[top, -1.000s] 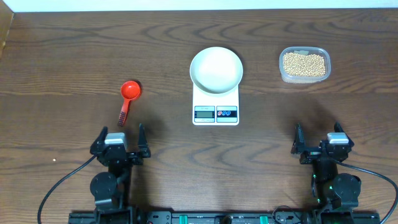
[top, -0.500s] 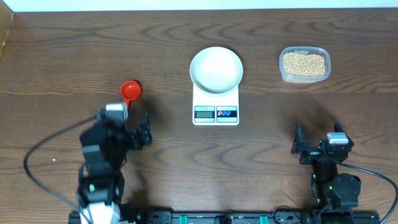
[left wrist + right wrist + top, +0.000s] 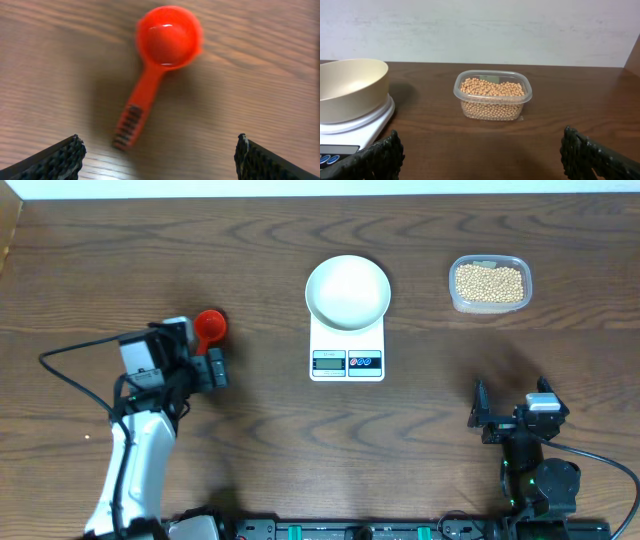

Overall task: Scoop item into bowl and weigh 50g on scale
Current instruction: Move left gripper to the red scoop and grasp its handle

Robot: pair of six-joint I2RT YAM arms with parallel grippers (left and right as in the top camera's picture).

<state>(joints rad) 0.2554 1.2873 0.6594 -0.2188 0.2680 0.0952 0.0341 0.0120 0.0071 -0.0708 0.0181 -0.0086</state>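
Overhead first: the left gripper [image 3: 203, 350] is out over the dark wooden table [image 3: 300, 440], hovering right above the handle of the red plastic measuring scoop [image 3: 210, 325]. Its jaws are spread wide and carry nothing. At centre, the round plain white bowl [image 3: 348, 290] sits empty on the back of the small white rectangular digital scale [image 3: 347, 361], leaving the display and buttons uncovered. To the right, well apart, the clear rounded-rectangular plastic tub [image 3: 452, 288] holds the small tan-beige beans [image 3: 489, 282]. The right gripper [image 3: 512, 405] is held level, well above the table, at the near edge, jaws apart, nothing in them.

Left wrist view: the scoop [image 3: 160, 60] lies flat, cup away from the camera, its ribbed handle end pointing back towards the gap. The two black fingertips [image 3: 55, 160] flank it without touching.

Right wrist view: the tub [image 3: 492, 75] stands straight ahead, with beans [image 3: 492, 90] heaped almost to its rim. The bowl [image 3: 350, 87] and scale [image 3: 365, 125] are at left. The black fingertips [image 3: 600, 160] are wide and empty.
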